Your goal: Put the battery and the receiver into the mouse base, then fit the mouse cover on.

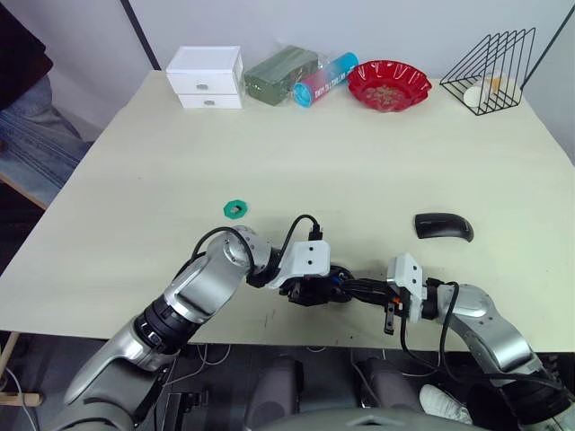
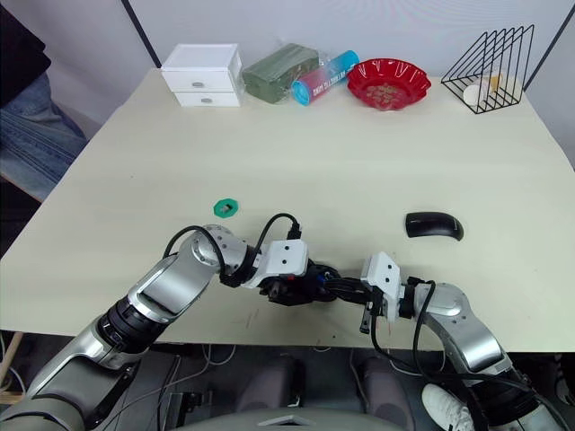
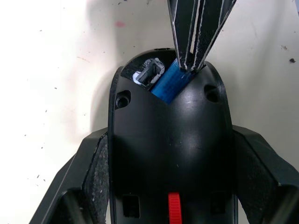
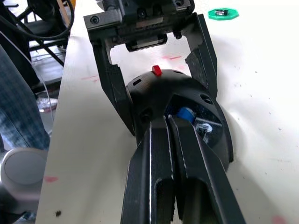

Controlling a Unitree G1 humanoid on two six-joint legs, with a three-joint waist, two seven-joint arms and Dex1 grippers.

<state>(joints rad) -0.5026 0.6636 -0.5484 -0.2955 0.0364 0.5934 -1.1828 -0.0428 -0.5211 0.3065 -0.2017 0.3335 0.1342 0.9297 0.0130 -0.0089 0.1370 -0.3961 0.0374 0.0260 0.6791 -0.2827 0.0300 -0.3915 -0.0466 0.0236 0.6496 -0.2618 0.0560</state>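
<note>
My left gripper (image 1: 314, 292) is shut on the black mouse base (image 3: 170, 140) near the table's front edge, one finger on each side, with a red part showing at the base's end. Inside the base lies the battery (image 3: 170, 84), its blue end up, and beside it the empty slot for the receiver (image 3: 149, 74). My right gripper (image 4: 166, 122) is shut, and its fingertips rest on the rim of the base's opening, right against the battery. The glossy black mouse cover (image 1: 443, 226) lies alone on the table to the right, beyond my right arm.
A green ring (image 1: 235, 209) lies left of centre. Along the far edge stand a white drawer box (image 1: 208, 76), a green box (image 1: 281, 74), a pink-blue tube (image 1: 325, 79), a red bowl (image 1: 389, 84) and a wire rack (image 1: 492, 72). A person's leg (image 1: 27, 117) is at the left.
</note>
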